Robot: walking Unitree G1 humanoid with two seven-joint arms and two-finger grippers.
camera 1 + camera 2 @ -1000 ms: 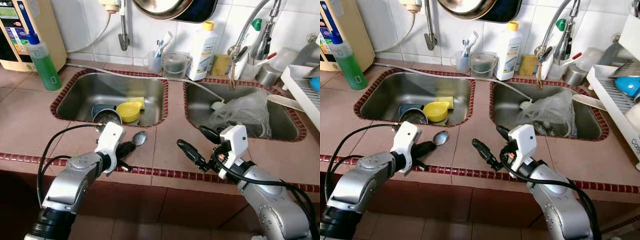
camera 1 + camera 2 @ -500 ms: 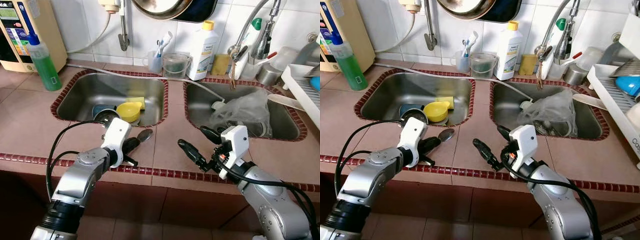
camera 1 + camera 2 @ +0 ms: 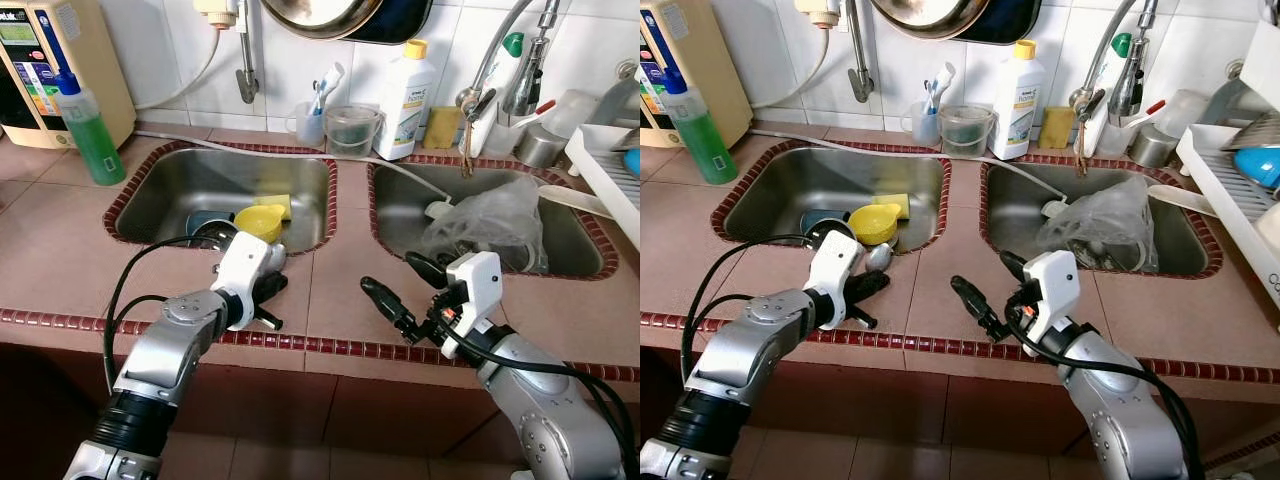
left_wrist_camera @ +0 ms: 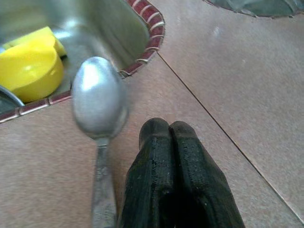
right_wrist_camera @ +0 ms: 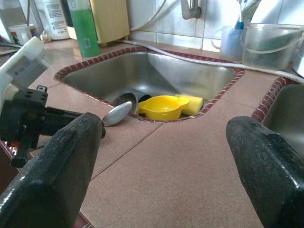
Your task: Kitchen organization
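The head views show the left tool's (image 4: 168,130) tips, and its wrist view shows them pressed together beside a spoon (image 4: 99,102) lying on the bench (image 3: 340,270) at the sink's (image 3: 180,185) rim; the right tool (image 5: 161,152) hovers, spread wide.

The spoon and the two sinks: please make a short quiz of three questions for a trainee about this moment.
1. True or false: the spoon lies on the counter beside the left gripper.
2. Which sink holds the yellow bowl? A) left sink B) right sink
3. Fill in: the right gripper has its fingers ____.

Key: 1 true; 2 A; 3 open.
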